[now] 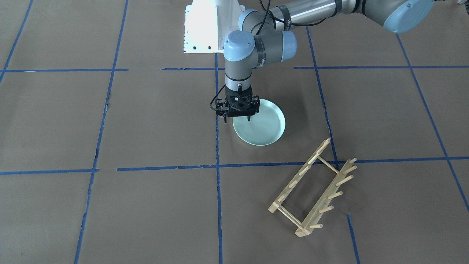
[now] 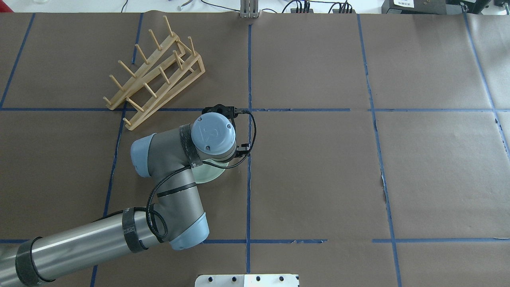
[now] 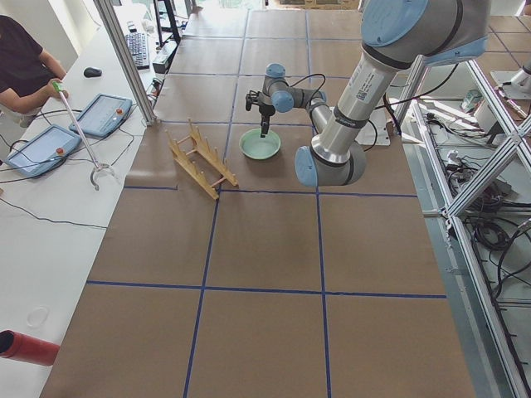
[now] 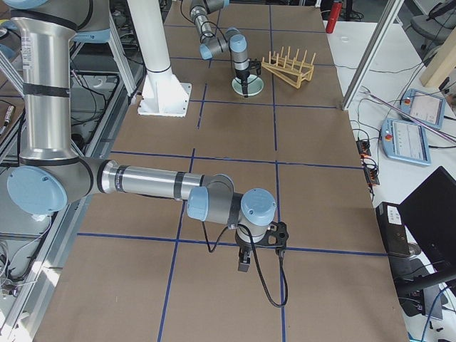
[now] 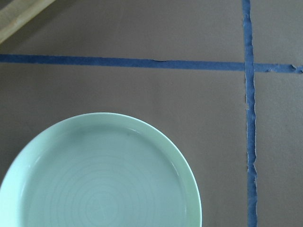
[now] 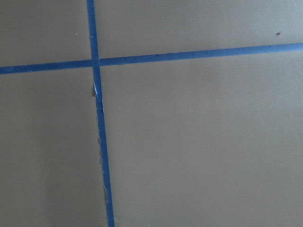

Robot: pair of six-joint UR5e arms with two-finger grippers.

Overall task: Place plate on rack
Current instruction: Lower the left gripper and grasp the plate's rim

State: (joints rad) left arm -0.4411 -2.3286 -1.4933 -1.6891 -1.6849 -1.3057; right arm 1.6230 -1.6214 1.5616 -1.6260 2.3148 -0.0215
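The pale mint-green plate [image 1: 264,129] lies flat on the brown table; it also fills the lower left of the left wrist view [image 5: 99,179]. My left gripper [image 1: 242,120] points straight down over the plate's rim on the side toward the table's middle. It is open, with one finger outside the rim and one inside, and holds nothing. The wooden rack [image 1: 312,187] stands apart from the plate, farther from the robot and more to its left; in the overhead view the rack [image 2: 155,75] is at the upper left. My right gripper [image 4: 243,261] hangs low over bare table far away; it is open.
Blue tape lines [image 1: 217,165] divide the brown paper table cover into squares. The white robot base plate [image 1: 203,29] is behind the plate. An operator [image 3: 21,70] sits at a side bench with tablets. The right wrist view holds only table and tape [image 6: 97,109].
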